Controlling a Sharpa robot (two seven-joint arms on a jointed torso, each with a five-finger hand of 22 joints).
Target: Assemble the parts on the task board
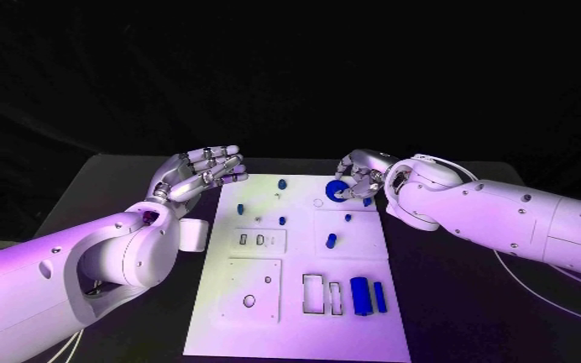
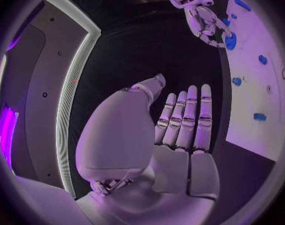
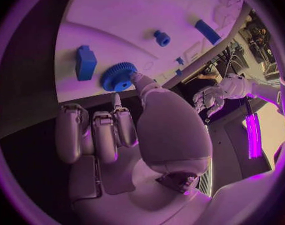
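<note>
- right hand pinching the blue gear on the task board
- left hand beside the board, fingers spread, holding nothing
- blue block just beside the gear
- no readable writing anywhere

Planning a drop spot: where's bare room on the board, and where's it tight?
On the task board, the near strip is bare, below the cutouts and the blue blocks. The black table beside the board's right edge is free. The far right corner is crowded: right robot hand at the blue gear, small pegs nearby.
</note>
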